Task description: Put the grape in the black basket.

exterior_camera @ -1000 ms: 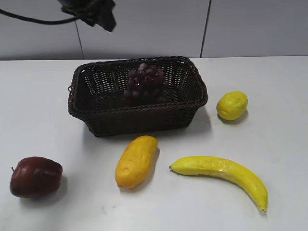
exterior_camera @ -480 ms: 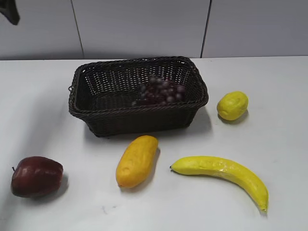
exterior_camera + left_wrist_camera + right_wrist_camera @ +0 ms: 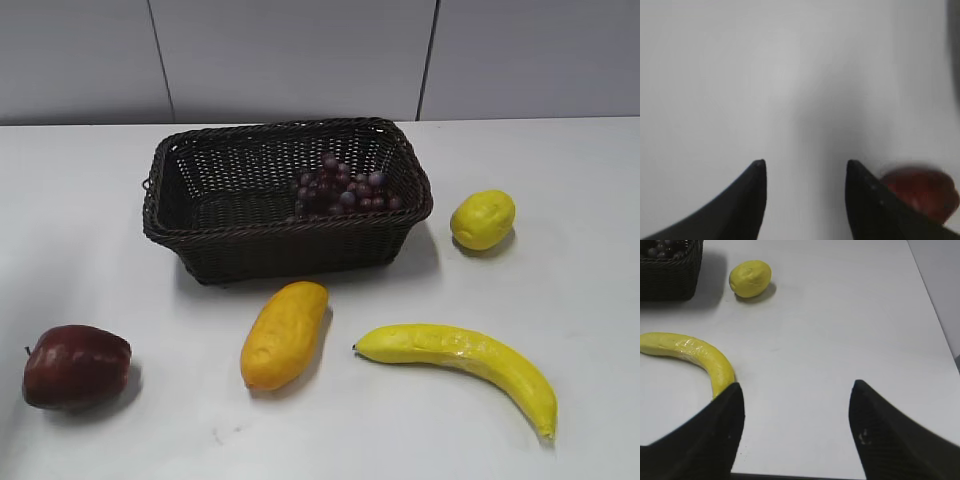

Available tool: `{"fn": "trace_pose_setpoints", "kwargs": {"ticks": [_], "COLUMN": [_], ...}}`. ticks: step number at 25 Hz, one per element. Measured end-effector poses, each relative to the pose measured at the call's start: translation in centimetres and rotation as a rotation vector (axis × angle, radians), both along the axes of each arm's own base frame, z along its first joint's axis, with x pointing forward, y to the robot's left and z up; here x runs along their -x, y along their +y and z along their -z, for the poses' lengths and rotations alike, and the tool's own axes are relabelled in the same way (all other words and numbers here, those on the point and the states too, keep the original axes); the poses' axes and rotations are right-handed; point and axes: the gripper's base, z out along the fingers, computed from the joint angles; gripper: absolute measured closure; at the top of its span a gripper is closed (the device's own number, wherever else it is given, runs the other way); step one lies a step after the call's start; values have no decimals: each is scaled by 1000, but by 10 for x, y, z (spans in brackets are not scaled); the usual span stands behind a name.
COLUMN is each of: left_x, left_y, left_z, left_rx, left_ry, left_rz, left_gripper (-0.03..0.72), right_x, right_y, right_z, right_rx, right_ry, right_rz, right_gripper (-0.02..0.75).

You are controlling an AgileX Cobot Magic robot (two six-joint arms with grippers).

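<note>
The grape [image 3: 342,189], a bunch of small dark purple-red grapes, lies inside the black basket [image 3: 200,240] toward its right end. A few grapes also show in the right wrist view [image 3: 662,247] inside the basket [image 3: 670,275] at the top left corner. My left gripper [image 3: 805,162] is open and empty over bare white table, with the dark red apple [image 3: 927,192] blurred just to its right. My right gripper [image 3: 796,385] is open and empty above the table, near the banana's tip. Neither gripper shows in the exterior view.
On the white table around the basket lie a dark red apple [image 3: 75,366] at front left, a yellow-orange mango [image 3: 284,333] in front, a banana [image 3: 465,360] [image 3: 695,357] at front right and a lemon [image 3: 483,218] [image 3: 750,278] to the right.
The left arm left the exterior view through the upper left. The grape bunch dropped and settled lower and to the right in the basket.
</note>
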Motion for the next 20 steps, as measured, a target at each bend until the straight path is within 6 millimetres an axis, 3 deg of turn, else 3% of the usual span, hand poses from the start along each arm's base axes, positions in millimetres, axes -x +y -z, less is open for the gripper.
{"fn": "trace_pose_setpoints", "kwargs": {"ticks": [9, 20], "left_x": [103, 197], "left_y": [-1, -7], "left_z": [17, 24], "left_rx": [-18, 15], "left_ry": [43, -173], "left_rz": [1, -16], "left_gripper": [216, 216], "right_x": [0, 0], "right_y": [0, 0], "right_z": [0, 0], "right_rx": [0, 0], "right_ry": [0, 0], "right_rz": [0, 0], "right_gripper": [238, 238]}}
